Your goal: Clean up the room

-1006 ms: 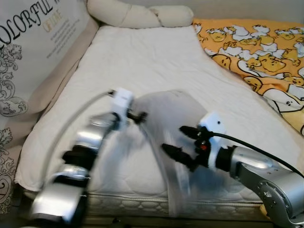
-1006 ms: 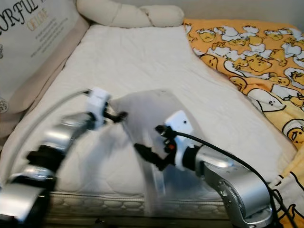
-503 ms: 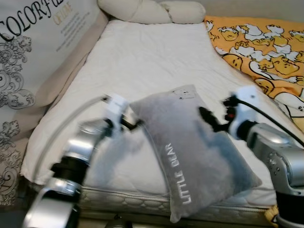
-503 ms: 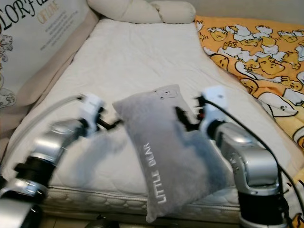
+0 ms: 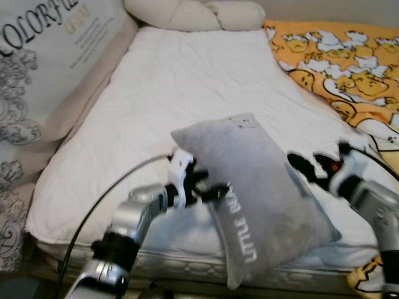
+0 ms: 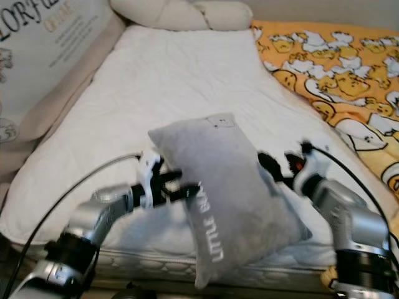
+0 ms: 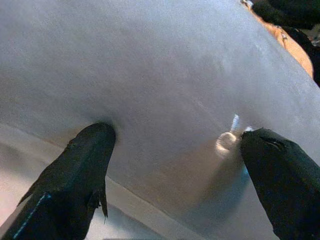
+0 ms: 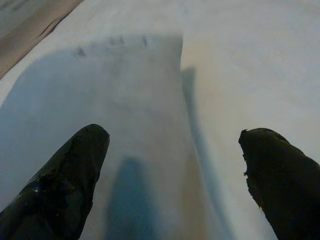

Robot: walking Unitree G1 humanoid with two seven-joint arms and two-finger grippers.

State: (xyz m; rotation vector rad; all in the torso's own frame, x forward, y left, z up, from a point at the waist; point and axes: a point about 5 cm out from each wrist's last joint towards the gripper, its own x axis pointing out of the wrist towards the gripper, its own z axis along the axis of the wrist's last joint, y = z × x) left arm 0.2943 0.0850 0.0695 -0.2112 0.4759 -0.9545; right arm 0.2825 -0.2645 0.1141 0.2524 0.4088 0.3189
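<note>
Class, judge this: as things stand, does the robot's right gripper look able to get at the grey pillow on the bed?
Probably yes. The right gripper sits open right at the grey pillow, on its right edge, with nothing between them; the left gripper is on the opposite side.

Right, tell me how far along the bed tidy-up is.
Done: the grey pillow is on the white mattress, at its near edge. In hand: the left hand and right hand, both open, reach for the pillow from either side. Left: moving it up toward the cream cushion at the head, and straightening the yellow blanket.
</note>
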